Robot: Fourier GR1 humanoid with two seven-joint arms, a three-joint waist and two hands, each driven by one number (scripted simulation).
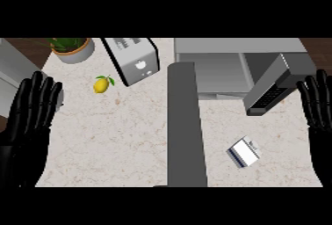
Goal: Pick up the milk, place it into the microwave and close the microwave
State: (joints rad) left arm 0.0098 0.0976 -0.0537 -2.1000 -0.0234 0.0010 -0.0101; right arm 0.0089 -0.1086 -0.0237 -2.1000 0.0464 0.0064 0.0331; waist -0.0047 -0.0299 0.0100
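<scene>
The milk (244, 152), a small white carton with a dark blue edge, lies on its side on the pale speckled bench (117, 140) in the lower right of the frame. It is tilted, with one corner toward the upper right, and nothing touches it.

The microwave (214, 66) sits at the upper right of the frame, its grey cavity showing from above. Its door (271, 85) stands open, swung out toward the bottom of the frame, with the dark control panel at the right of the cavity. The milk lies to the right of the door, apart from it.

A long grey slab (185, 127) runs down the middle of the frame from the microwave's left corner to the lower edge; it is the open door.

The left hand (29, 114) shows at the left edge, fingers straight and spread, pointing up the frame, holding nothing. The right hand (319, 110) shows at the right edge in the same pose, fingers straight and apart, holding nothing. It is to the right of the door and above and right of the milk, well apart from it.

In the upper middle a toaster (133, 59) stands tilted on the bench. A lemon (101, 84) with a green leaf lies just left of it. A potted plant (71, 48) stands in the upper left corner of the bench.
</scene>
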